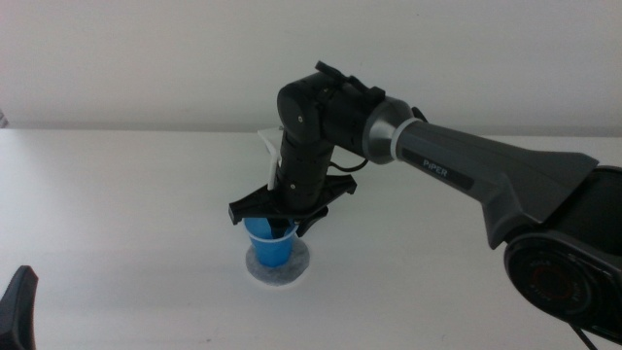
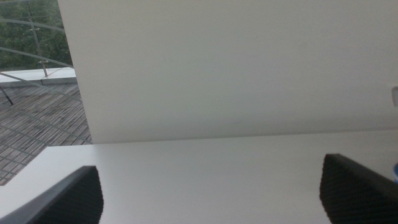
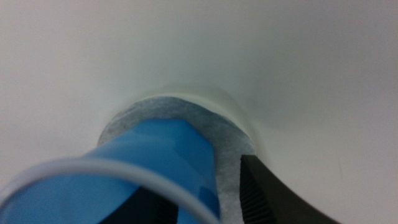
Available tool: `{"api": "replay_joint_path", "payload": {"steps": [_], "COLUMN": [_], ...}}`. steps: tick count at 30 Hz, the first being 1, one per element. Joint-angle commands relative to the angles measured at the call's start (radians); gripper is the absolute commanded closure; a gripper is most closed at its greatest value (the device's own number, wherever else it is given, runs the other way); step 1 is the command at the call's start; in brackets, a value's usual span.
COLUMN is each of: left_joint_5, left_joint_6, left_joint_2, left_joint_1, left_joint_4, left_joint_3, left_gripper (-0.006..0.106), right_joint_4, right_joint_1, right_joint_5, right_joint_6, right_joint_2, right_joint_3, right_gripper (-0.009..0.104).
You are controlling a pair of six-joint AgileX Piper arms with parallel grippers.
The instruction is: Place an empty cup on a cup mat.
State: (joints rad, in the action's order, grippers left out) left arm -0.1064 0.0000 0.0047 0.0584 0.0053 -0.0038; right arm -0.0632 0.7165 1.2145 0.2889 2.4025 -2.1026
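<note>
The blue cup (image 1: 269, 247) stands upright on the speckled grey cup mat (image 1: 288, 272) near the middle of the table. My right gripper (image 1: 282, 227) reaches down over the cup's rim from the right arm. In the right wrist view the cup (image 3: 168, 155) sits on the mat (image 3: 186, 112), and a strip of mat shows between the cup wall and one dark finger (image 3: 264, 196), so the jaws stand open around the cup wall. The cup looks empty. My left gripper (image 1: 19, 303) waits open at the table's front left corner, empty in its own view (image 2: 211, 183).
The white table (image 1: 117, 214) ends at a white wall behind. The right arm's long grey link (image 1: 486, 175) stretches over the table's right side. A small pale bracket is fixed to the right wrist.
</note>
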Motion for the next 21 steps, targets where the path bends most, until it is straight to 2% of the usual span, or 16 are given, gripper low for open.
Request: {"api": "replay_joint_path", "payload": {"steps": [1, 9, 12, 15, 19, 21], "left_joint_5": [0.012, 0.012, 0.012, 0.012, 0.012, 0.012], "left_joint_6": [0.000, 0.000, 0.000, 0.000, 0.000, 0.000], "left_joint_2": [-0.040, -0.040, -0.040, -0.040, -0.040, -0.040], "left_joint_1": [-0.008, -0.008, -0.008, -0.008, -0.008, -0.008], "left_joint_4": [-0.005, -0.005, -0.005, -0.005, -0.005, -0.005], "left_joint_3": [0.041, 0.041, 0.041, 0.041, 0.041, 0.041], "left_gripper": [0.007, 0.007, 0.007, 0.007, 0.007, 0.007], "right_joint_4": [0.001, 0.011, 0.009, 0.013, 0.016, 0.016], "right_joint_1": [-0.003, -0.029, -0.060, -0.103, -0.191, -0.253], "right_joint_5": [0.032, 0.031, 0.015, -0.039, -0.187, -0.293], "right_joint_6": [0.002, -0.002, -0.019, -0.056, -0.121, -0.150], "right_joint_2": [-0.039, -0.176, -0.271, -0.416, -0.694, -0.843], "right_joint_3": [-0.004, 0.002, 0.079, 0.218, 0.485, 0.663], "right_gripper": [0.061, 0.061, 0.059, 0.049, 0.022, 0.012]}}
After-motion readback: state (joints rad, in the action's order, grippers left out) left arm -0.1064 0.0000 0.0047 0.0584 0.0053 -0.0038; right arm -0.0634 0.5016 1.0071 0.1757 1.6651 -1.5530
